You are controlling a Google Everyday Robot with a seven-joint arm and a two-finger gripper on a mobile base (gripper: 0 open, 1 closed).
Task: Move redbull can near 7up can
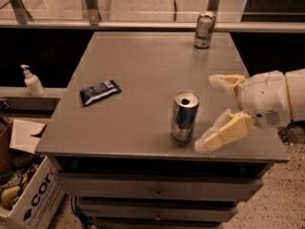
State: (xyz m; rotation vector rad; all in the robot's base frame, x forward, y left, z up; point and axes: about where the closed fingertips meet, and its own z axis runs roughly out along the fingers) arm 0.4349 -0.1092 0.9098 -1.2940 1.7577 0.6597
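The tool (206, 112) right of redbull can (184, 118), 7up can (204, 30) behind

A grey metal table (143, 56) fills the centre of the frame, with drawers (119, 190) and small knobs beneath its front edge. Behind it, a horizontal rail (143, 26) with upright metal posts (90, 4) crosses the top, and a pale, evenly lit floor (143, 4) lies beyond. Dark panels sit below the rail. At left, a white pump bottle (32, 81) stands on a ledge. A cardboard box (33, 199) occupies the lower left and speckled flooring (286, 194) the lower right. The gripper (205, 112) hangs at centre right, fingers spread.
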